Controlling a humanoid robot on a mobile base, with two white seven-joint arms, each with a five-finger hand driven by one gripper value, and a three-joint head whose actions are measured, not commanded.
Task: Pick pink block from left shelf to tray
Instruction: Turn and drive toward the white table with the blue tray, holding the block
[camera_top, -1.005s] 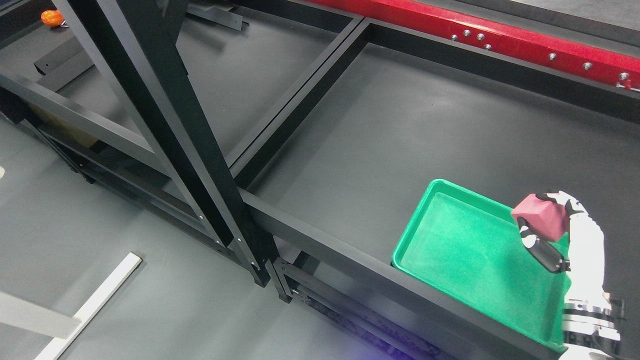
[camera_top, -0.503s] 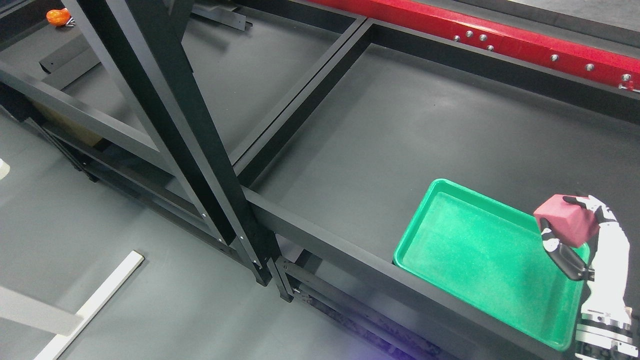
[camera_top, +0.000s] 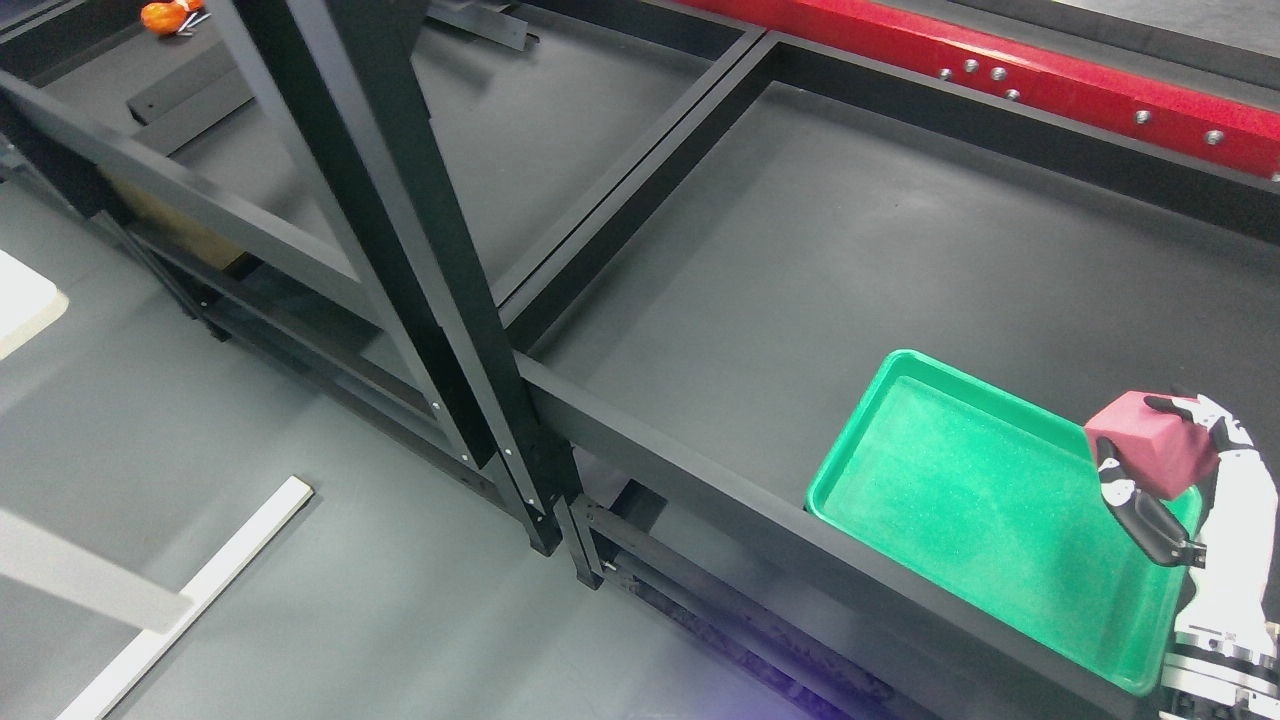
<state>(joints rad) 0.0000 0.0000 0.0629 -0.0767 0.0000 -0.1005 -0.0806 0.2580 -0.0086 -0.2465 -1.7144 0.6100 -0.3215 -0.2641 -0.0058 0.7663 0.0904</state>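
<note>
At lower right of the head view, one robot hand, the right hand, comes up from the bottom edge on a white forearm; its fingers are clamped on one pink block; a dark thumb lies under the block's near face, white-and-black fingertips wrap its far top corner; block held off the surface, tilted, one corner pointing toward the tray's middle.

Tray count: one green tray, rectangular, raised rim, lying flat on the dark shelf surface against the shelf's front rail; nothing rests inside it; the block hangs over the tray's right end, above its far right rim, not touching the tray floor.

Left hand: none seen.

Shelf frame: black metal; two thick black uprights cross the left half diagonally from top to the floor; two shelf bays seen at the upper level, divided by a black rail, the right bay carrying the tray; lower rails show beneath on the left.

Other items: one red beam with six bolt heads visible along the top right; one small orange object at the top left corner on the far left bay, kind unclear; one white strip lying on the grey floor at lower left; one pale panel corner at the left edge.
</note>
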